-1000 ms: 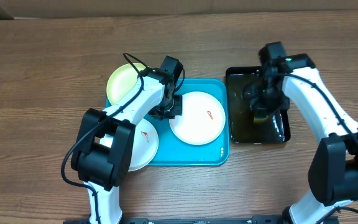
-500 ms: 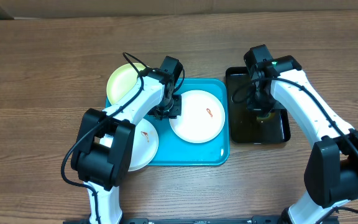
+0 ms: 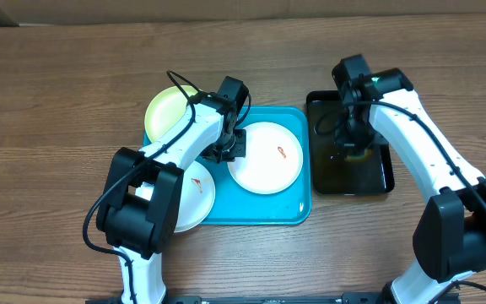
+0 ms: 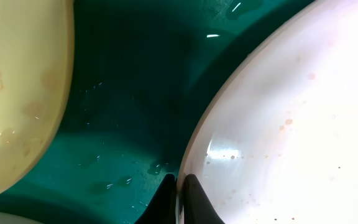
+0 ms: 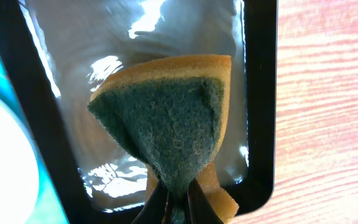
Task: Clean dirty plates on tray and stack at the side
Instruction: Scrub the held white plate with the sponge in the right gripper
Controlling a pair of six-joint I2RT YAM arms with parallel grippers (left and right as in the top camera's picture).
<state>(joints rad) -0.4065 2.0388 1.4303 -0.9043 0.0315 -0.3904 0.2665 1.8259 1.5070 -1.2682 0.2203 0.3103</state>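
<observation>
The turquoise tray (image 3: 289, 211) holds a white plate (image 3: 264, 165) with a reddish smear (image 3: 283, 153). My left gripper (image 3: 229, 146) is shut on that plate's left rim; in the left wrist view the jaws (image 4: 179, 190) pinch the rim of the white plate (image 4: 291, 124). A pale yellow-green plate (image 3: 169, 108) overlaps the tray's far left corner and shows in the left wrist view (image 4: 17, 93). Another white plate (image 3: 194, 194) with a smear lies at the tray's left edge. My right gripper (image 3: 350, 139) is shut on a sponge (image 5: 173, 124) above the black basin (image 3: 378, 181).
The black basin (image 5: 257, 124) holds shallow water and stands right of the tray. Brown wood table (image 3: 57, 101) lies all around. The tray floor (image 4: 129, 93) is wet with droplets.
My right gripper has risen a little over the basin with the sponge in it. The left arm and the plates have not moved.
</observation>
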